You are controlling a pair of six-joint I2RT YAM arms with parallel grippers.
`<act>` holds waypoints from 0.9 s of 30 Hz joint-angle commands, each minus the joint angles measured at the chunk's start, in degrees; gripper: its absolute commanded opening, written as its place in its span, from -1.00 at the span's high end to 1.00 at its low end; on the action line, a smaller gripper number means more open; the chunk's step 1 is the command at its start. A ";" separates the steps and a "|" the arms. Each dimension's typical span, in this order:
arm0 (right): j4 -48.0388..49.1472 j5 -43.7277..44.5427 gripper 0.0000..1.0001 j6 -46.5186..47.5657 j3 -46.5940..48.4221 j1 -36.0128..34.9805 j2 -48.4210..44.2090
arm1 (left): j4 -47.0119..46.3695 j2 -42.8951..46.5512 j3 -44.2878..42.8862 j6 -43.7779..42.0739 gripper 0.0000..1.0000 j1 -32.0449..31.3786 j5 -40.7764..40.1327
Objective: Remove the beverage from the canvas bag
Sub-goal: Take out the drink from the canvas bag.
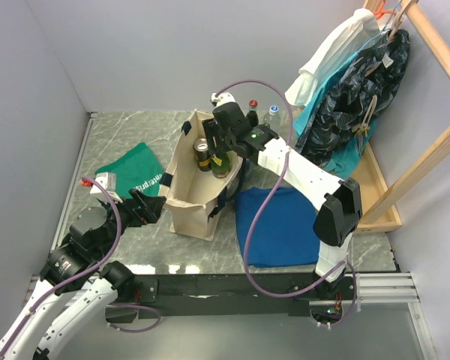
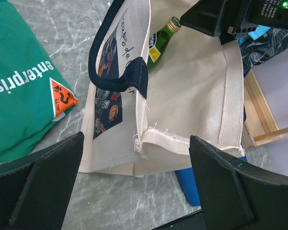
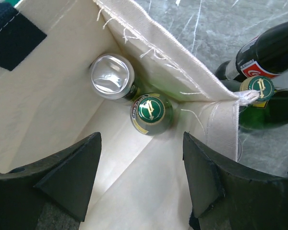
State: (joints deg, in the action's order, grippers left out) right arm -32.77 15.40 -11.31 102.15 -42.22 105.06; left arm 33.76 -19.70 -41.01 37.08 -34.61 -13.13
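1. Plainly, the canvas bag (image 1: 197,184) stands upright mid-table; it is soft-sided and may drag along.
2. The right gripper (image 3: 141,139) hangs over the bag's mouth, jaws partly apart and empty. The left gripper (image 2: 137,139) gapes wide beside the bag, holding nothing.
3. Inside, the beverage, a green glass bottle (image 3: 151,111), stands touching a can (image 3: 111,76). It is likely heavy, slick and breakable.
4. Its neck, just below the top, looks the best hold.

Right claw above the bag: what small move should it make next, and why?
The right claw hangs open over the bag, and a green-capped bottle stands upright almost directly below it, beside a silver-topped can. So it should probably lower straight down until it straddles that bottle's neck.
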 commanded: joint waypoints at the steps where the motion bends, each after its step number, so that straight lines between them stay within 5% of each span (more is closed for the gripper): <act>1: 0.25 0.60 -0.50 -0.55 2.00 0.73 0.67 | -1.50 0.37 -1.08 -0.78 -0.93 0.25 0.29; 27: -1.68 1.56 -0.22 0.94 7.54 1.26 7.44 | -1.50 0.10 -1.17 -0.69 -0.93 0.25 0.12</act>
State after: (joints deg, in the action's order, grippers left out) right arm -33.91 14.98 -10.85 106.65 -41.67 111.53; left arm 33.76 -19.70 -41.01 37.08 -34.59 -13.15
